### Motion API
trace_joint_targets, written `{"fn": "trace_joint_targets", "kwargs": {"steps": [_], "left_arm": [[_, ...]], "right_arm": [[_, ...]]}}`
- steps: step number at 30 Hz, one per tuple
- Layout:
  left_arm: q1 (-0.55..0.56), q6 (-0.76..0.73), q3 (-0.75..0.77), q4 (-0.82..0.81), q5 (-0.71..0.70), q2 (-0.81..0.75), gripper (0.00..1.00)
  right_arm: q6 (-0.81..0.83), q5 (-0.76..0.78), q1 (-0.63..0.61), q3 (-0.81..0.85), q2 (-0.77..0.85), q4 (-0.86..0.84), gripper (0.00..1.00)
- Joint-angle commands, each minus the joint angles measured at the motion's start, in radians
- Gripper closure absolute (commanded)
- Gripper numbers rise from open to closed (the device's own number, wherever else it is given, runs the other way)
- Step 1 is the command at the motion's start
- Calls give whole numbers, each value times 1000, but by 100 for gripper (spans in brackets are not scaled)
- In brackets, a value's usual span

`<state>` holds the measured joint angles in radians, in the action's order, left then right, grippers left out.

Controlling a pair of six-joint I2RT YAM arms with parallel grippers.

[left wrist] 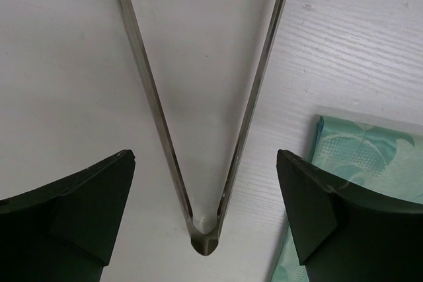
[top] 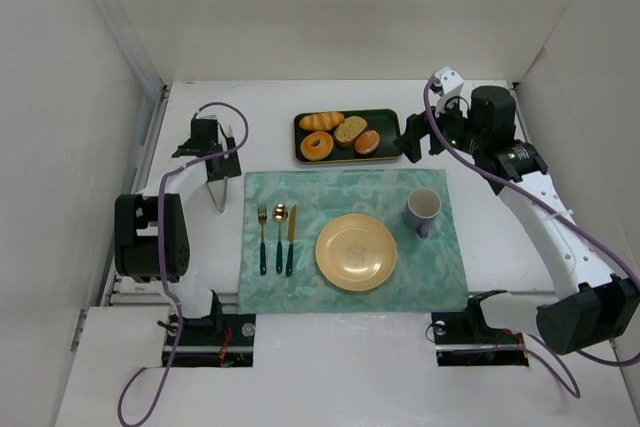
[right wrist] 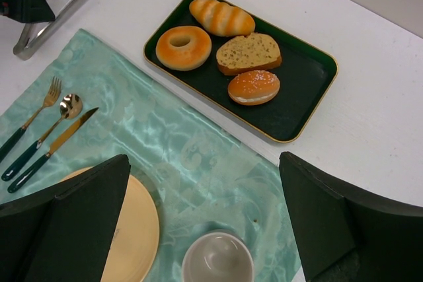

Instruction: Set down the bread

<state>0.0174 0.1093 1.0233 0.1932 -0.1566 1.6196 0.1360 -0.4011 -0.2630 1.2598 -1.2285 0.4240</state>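
Note:
The bread [top: 317, 145] is a small golden ring doughnut at the left end of a dark green tray [top: 385, 123] at the back of the table; it also shows in the right wrist view [right wrist: 183, 47]. The empty yellow plate [top: 356, 252] lies on the teal placemat [top: 300, 197]. My right gripper [top: 418, 135] is open and empty, raised by the tray's right end [right wrist: 203, 163]. My left gripper [top: 216, 152] is open, its fingers either side of the metal tongs [left wrist: 205, 229] that lie on the table, not touching them.
The tray also holds an elongated roll [right wrist: 221, 16], a bread slice [right wrist: 248, 53] and a round bun [right wrist: 254, 87]. A grey mug [top: 423, 209] stands right of the plate. A fork, spoon and knife [top: 277, 237] lie left of it. White walls enclose the table.

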Motion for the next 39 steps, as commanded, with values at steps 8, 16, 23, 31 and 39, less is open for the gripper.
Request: {"fn": "trace_joint_targets", "kwargs": {"steps": [8, 16, 23, 31, 39], "left_arm": [[-30, -16, 61, 0, 6, 71, 14], [-48, -25, 61, 0, 45, 103, 15], [-48, -34, 70, 9, 77, 134, 18], [-57, -34, 80, 28, 97, 163, 21], [-57, -34, 89, 28, 108, 172, 37]], "right_arm": [[11, -1, 1, 32, 31, -8, 0], [11, -1, 1, 32, 40, -8, 0], [11, 8, 1, 32, 40, -8, 0], [11, 8, 1, 32, 40, -8, 0], [11, 8, 1, 32, 49, -8, 0]]}}
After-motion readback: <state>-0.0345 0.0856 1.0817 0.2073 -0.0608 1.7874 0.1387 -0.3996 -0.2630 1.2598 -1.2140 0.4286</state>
